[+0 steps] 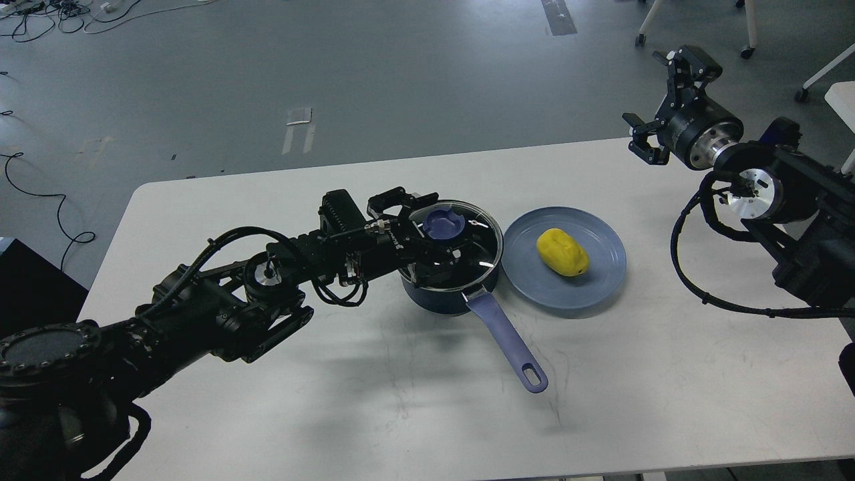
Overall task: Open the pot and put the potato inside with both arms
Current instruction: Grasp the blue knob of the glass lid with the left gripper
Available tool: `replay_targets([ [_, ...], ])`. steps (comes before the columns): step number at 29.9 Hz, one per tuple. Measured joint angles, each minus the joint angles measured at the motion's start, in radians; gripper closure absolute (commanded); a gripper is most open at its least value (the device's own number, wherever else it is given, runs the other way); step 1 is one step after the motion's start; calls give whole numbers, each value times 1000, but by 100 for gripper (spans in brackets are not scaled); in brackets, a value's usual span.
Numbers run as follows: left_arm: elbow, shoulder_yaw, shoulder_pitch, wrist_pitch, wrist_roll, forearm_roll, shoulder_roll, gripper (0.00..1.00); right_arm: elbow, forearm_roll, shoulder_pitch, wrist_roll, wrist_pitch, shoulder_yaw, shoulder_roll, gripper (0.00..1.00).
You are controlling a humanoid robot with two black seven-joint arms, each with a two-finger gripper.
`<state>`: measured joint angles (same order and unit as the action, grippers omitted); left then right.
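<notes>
The dark navy pot [446, 297] stands mid-table, its lavender-blue handle [507, 341] pointing toward the front right. Its glass lid [477, 244] with the blue knob [444, 224] sits flat on the pot. My left gripper [427, 230] comes in from the left and is open at the knob. The yellow potato [562, 252] lies on the blue-grey plate [601, 280], just right of the pot. My right gripper [658, 100] is open and empty, held high over the table's far right corner, well away from the potato.
The white table [334, 401] has its far edge just behind the pot and plate. Chair legs with castors [748, 50] stand on the floor at the back right. Cables [40, 17] lie on the floor at the far left.
</notes>
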<state>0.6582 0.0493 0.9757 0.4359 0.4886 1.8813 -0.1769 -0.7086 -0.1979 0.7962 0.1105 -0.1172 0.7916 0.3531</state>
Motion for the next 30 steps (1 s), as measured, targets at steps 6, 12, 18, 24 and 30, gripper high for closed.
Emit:
replay_targets([
  [6, -10, 1, -11, -8, 0, -40, 0, 15, 0, 0, -4, 2, 5, -2, 0, 0],
  [12, -11, 1, -15, -12, 0, -43, -2, 56, 3, 0, -12, 2, 8, -5, 0, 0],
  [18, -29, 1, -13, -12, 0, -49, 0, 66, 3, 0, -21, 3, 8, -6, 0, 0],
  [24, -27, 12, -10, -8, 0, -49, -1, 67, 5, -1, -29, 3, 8, -8, 0, 0],
  [30, -15, 32, 1, 0, 0, -54, -22, 68, 3, -2, -31, 3, 8, -8, 0, 0],
])
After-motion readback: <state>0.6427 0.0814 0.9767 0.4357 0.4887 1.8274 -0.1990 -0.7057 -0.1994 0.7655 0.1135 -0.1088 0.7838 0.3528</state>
